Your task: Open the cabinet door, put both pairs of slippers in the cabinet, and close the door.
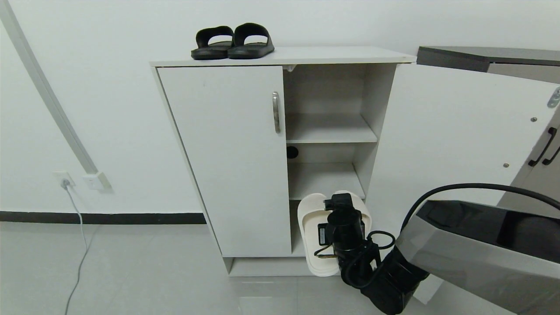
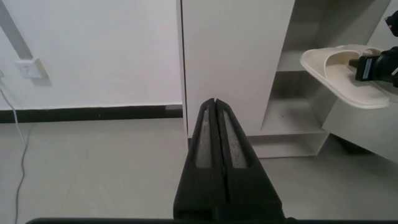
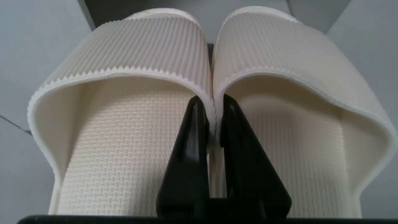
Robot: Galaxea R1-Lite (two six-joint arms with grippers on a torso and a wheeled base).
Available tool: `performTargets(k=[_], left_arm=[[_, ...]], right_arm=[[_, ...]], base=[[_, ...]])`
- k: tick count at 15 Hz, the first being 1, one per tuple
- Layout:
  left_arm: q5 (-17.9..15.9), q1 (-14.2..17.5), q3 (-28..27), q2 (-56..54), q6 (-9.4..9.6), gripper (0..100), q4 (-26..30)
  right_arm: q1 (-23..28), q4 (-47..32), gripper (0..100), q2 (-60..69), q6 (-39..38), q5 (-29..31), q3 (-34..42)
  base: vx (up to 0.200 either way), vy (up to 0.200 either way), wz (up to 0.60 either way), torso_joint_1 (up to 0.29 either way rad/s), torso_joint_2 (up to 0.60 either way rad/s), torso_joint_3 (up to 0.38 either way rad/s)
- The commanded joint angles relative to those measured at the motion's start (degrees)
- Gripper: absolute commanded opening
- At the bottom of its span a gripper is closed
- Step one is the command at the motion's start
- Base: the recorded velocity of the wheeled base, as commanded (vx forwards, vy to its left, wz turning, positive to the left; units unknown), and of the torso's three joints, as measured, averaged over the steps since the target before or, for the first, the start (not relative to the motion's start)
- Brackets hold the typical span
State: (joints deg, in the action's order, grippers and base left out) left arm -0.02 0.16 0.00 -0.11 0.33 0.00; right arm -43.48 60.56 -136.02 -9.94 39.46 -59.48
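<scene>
A white cabinet (image 1: pixel 245 166) stands against the wall with its right door (image 1: pixel 442 140) swung open and its left door shut. A pair of black slippers (image 1: pixel 232 42) rests on the cabinet top. My right gripper (image 1: pixel 339 205) is shut on a pair of white slippers (image 1: pixel 313 232), pinching their two inner edges together (image 3: pixel 213 112), and holds them at the mouth of the bottom compartment, toes toward the inside. The white slippers (image 2: pixel 345 71) hang above the cabinet's lowest shelf. My left gripper (image 2: pixel 214 118) is shut and holds nothing, low over the floor in front of the cabinet.
Two bare shelves (image 1: pixel 328 131) sit above the bottom compartment. A wall socket with a grey cable (image 1: pixel 76 245) is at the left. A grey cabinet with black handles (image 1: pixel 544 148) stands behind the open door. Bare floor lies left of the cabinet.
</scene>
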Motion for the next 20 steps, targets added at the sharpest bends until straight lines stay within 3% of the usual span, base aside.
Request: performTargets(k=[1, 8, 10, 13, 20], left_arm=[[0.0, 0.0, 0.0, 0.1, 0.02, 0, 0.0], [0.0, 0.0, 0.0, 0.1, -0.07, 0, 0.0], [0.0, 0.0, 0.0, 0.1, -0.07, 0, 0.0], [0.0, 0.0, 0.0, 0.1, -0.07, 0, 0.0], [0.0, 0.0, 0.0, 0.1, -0.15, 0, 0.0]], right_arm=[[0.6, 0.2, 0, -0.8, 0.0, 0.0, -0.1], [0.9, 1.9, 0, -1.8, 0.0, 0.1, 0.1], [0.9, 8.5, 0, -3.1, 1.6, 1.2, 0.2], [1.9, 22.8, 0, -5.8, 9.8, 1.2, 0.7], [2.0, 23.5, 0, -6.4, 10.2, 1.1, 0.7]], base=[[0.000, 0.000, 0.00, 0.002, 0.00, -0.154], [0.000, 0.000, 0.00, 0.002, 0.00, -0.191], [0.000, 0.000, 0.00, 0.002, 0.00, -0.114], [0.000, 0.000, 0.00, 0.000, 0.00, 0.000], [0.000, 0.000, 0.00, 0.000, 0.00, 0.000]])
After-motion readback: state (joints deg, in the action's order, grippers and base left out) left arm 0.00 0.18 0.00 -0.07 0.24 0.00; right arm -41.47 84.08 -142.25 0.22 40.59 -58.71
